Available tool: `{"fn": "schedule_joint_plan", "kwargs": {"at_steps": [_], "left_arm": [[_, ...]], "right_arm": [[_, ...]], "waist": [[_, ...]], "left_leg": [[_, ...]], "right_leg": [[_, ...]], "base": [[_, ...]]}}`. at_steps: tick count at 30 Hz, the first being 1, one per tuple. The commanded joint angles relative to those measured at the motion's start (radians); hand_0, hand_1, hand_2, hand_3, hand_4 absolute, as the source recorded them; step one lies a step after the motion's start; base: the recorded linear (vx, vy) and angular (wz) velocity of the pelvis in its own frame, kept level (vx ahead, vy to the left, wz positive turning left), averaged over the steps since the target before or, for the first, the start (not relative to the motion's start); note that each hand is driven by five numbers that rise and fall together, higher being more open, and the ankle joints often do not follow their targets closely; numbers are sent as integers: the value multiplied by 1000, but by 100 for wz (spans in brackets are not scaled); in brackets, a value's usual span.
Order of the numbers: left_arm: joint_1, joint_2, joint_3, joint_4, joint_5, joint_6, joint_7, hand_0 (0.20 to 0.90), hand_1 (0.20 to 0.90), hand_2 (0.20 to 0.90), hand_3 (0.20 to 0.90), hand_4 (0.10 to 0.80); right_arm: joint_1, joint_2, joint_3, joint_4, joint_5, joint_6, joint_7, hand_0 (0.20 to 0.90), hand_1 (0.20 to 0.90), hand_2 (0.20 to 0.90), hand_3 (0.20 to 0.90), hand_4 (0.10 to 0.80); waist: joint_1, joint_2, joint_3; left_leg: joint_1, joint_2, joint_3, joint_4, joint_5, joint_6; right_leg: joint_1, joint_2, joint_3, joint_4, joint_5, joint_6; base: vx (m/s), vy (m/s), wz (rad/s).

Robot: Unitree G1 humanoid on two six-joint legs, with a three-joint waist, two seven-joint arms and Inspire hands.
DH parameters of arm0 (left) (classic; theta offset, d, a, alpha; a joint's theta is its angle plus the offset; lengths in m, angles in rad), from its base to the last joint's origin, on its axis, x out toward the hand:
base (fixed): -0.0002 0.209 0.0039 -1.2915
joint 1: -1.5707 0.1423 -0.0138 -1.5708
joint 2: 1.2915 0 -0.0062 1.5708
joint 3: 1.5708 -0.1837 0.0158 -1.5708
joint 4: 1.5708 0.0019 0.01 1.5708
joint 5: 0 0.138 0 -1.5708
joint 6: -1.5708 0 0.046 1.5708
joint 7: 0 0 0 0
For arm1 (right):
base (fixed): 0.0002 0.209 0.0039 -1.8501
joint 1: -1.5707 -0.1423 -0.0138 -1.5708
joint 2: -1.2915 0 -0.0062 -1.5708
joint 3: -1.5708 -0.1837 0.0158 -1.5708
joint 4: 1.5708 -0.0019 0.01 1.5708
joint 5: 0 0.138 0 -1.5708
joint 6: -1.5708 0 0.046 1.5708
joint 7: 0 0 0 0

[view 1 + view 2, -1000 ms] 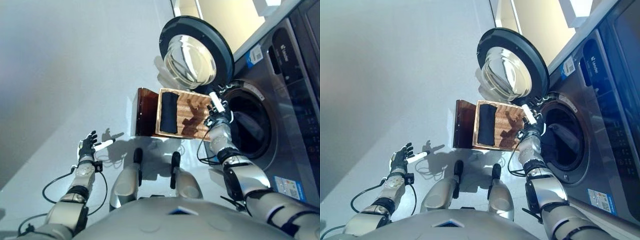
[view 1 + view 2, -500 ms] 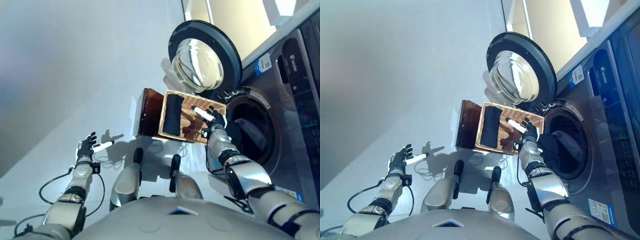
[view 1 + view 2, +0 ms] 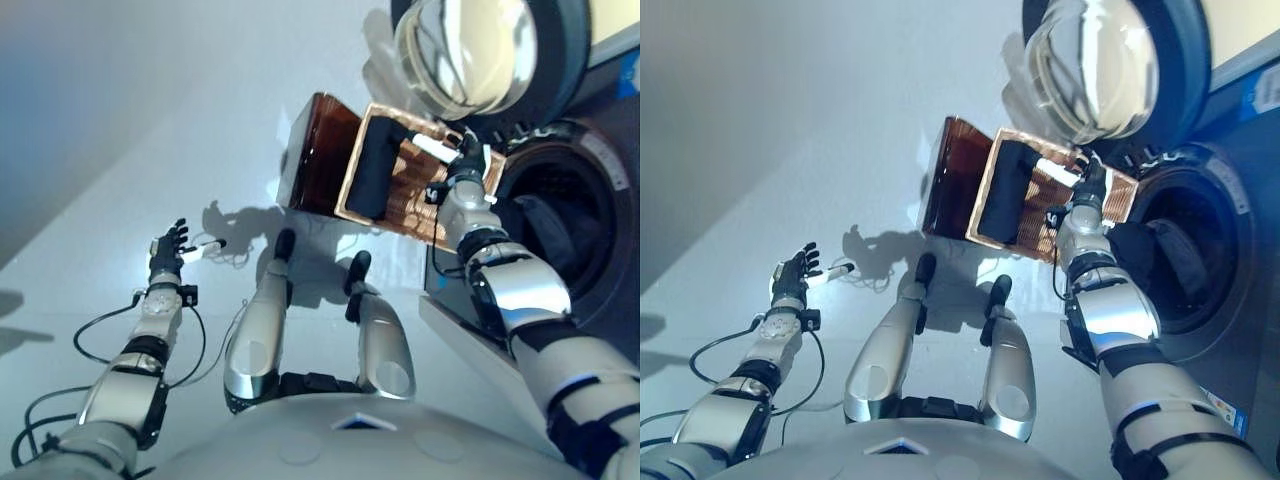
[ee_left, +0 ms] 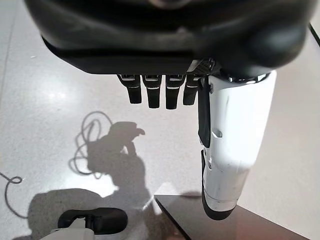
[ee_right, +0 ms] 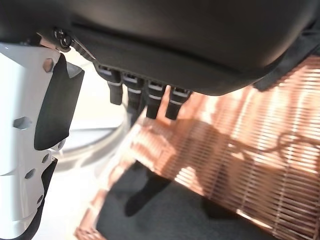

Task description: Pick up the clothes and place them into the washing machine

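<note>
A shallow wicker basket (image 3: 412, 200) rests on a low dark brown box (image 3: 318, 155) beside the washing machine (image 3: 600, 290). A dark folded cloth (image 3: 372, 170) lies along the basket's left side. My right hand (image 3: 463, 165) hovers over the basket's right part, fingers straight and empty. In the right wrist view the wicker (image 5: 260, 160) and the dark cloth (image 5: 165, 215) show past its fingers (image 5: 150, 97). Dark cloth (image 3: 1150, 255) lies in the drum's mouth. My left hand (image 3: 168, 243) is open and empty over the floor at the left.
The machine's round door (image 3: 480, 50) stands open above the basket, close to my right hand. The drum opening (image 3: 565, 225) is right of the basket. Pale grey floor (image 3: 150, 120) spreads to the left.
The camera has tilted, so the whole picture has shifted. My right hand has moved from the basket's edge by the drum to over the basket's right part. The left hand has moved a little.
</note>
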Motion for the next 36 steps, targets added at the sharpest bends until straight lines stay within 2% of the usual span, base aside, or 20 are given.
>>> {"fn": "schedule_joint_plan", "kwargs": {"at_steps": [1, 8, 20, 34, 35, 36], "left_arm": [[26, 69, -17, -63, -39, -64, 59, 900, 900, 900, 900, 800], [5, 77, -34, -76, -39, -67, 80, 900, 900, 900, 900, 800], [-33, 101, -41, -118, -60, -85, 113, 900, 900, 900, 900, 800], [-48, 79, -73, -137, -70, -86, 143, 900, 900, 900, 900, 800], [-54, 77, -76, -131, -73, -85, 148, 900, 900, 900, 900, 800], [-53, 77, -75, -130, -73, -85, 148, 900, 900, 900, 900, 800]], "right_arm": [[10, -37, 18, -27, -21, -35, -48, 900, 900, 900, 900, 800], [-5, -6, 0, 6, 6, -36, -67, 900, 900, 900, 900, 800], [-53, -11, -16, 35, 20, -37, -99, 900, 900, 900, 900, 800], [-80, -14, -29, 74, 17, -27, -170, 900, 900, 900, 900, 800], [-89, -14, -26, 75, 19, -25, -178, 900, 900, 900, 900, 800], [-88, -13, -25, 76, 18, -25, -178, 900, 900, 900, 900, 800]], "waist": [[20, -11, -67], [36, -14, -57], [68, -7, -21], [71, 3, 4], [70, 4, 5], [71, 4, -1]], "left_leg": [[-31, -34, 25, 97, -83, -33], [-76, -44, 10, 133, -103, -24], [-137, -64, -2, 167, -114, -13], [-194, -83, -5, 193, -125, -9], [-196, -82, -3, 197, -130, -10], [-184, -80, -7, 203, -165, -10]], "right_leg": [[-45, 8, 28, 34, 41, 30], [-71, 6, 11, 58, 23, 29], [-105, -2, -7, 60, 28, 33], [-155, -3, -7, 85, 16, 27], [-158, -3, -6, 88, 12, 25], [-150, 2, 1, 97, -18, 31]], "base": [[13, -5, 17], [16, -7, 7], [2, 2, 7], [8, 9, 4], [112, -5, 1], [0, 0, 0]]}}
